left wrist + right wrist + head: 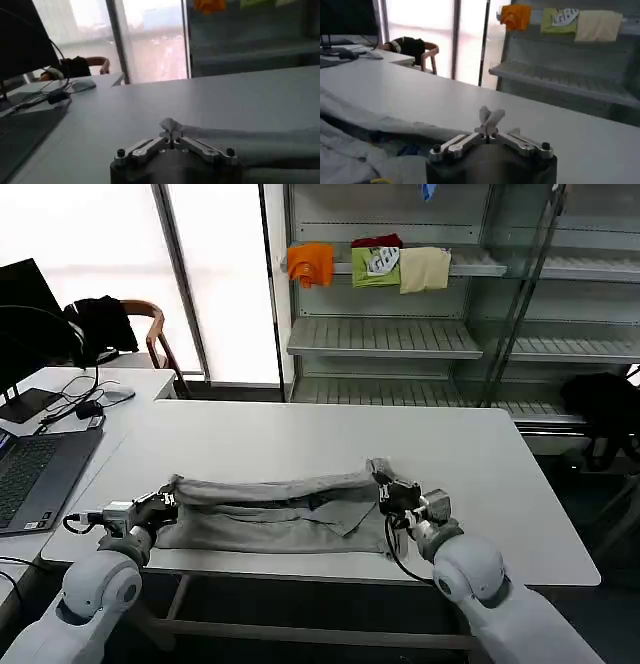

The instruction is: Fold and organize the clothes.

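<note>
We see the grey shirt [275, 512] lying in a long, partly folded strip across the near edge of the white table [330, 439], stretched between the two arms. Our left gripper [166, 501] has its fingers pinched tight on the shirt's left end, and in the left wrist view a small tuft of cloth pokes up between them. Our right gripper [385, 488] is likewise clamped on the shirt's right end, where the fabric rises in a little peak.

Behind the white table [300, 434]: bright windows [215, 274], grey shelving [400, 334], wooden chair [155, 334] near the windows.
</note>
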